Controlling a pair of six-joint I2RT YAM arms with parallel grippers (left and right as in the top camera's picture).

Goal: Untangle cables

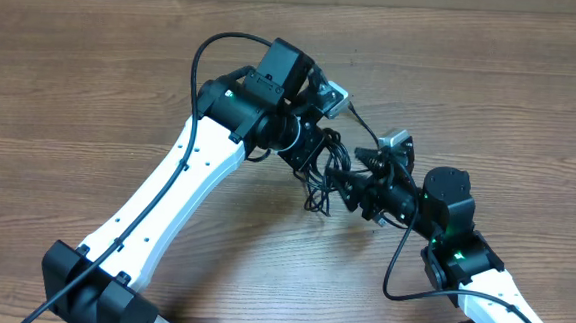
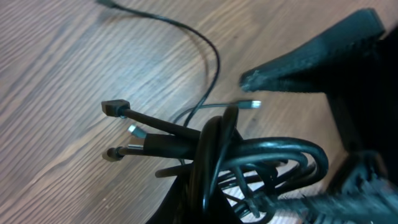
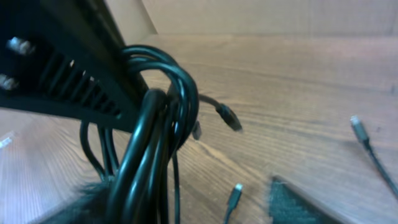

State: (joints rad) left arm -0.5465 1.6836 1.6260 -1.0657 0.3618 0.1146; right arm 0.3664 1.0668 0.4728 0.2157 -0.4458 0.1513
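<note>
From overhead, the cables [image 1: 323,176] showed only as a small dark knot above the table [image 1: 93,69], bunched right at the tip of the left gripper [image 1: 315,155]. The right gripper [image 1: 351,181] sat just beyond the knot, facing the left gripper. Only the right pincer's jaws could be read from there. One thin loose cord [image 1: 363,121] trailed away from the left gripper.

The left wrist view supplied what the overhead hid. The left gripper was clenched on the bundle, with the right gripper's dark fingers [image 2: 311,59] above and below the thick loops. Past the left gripper's tip fanned several black plug ends [image 2: 115,107] and one silvery plug [image 2: 252,104], with the loose cord curving off farther out.

The right wrist view alone showed the loops draped over a ribbed black part, apparently the left gripper's. It also showed the right gripper released, its blurred fingers [image 3: 298,202] standing well apart. The bundle's thick strands ran down between them, close to one finger. Whether they touched it could not be told.
</note>
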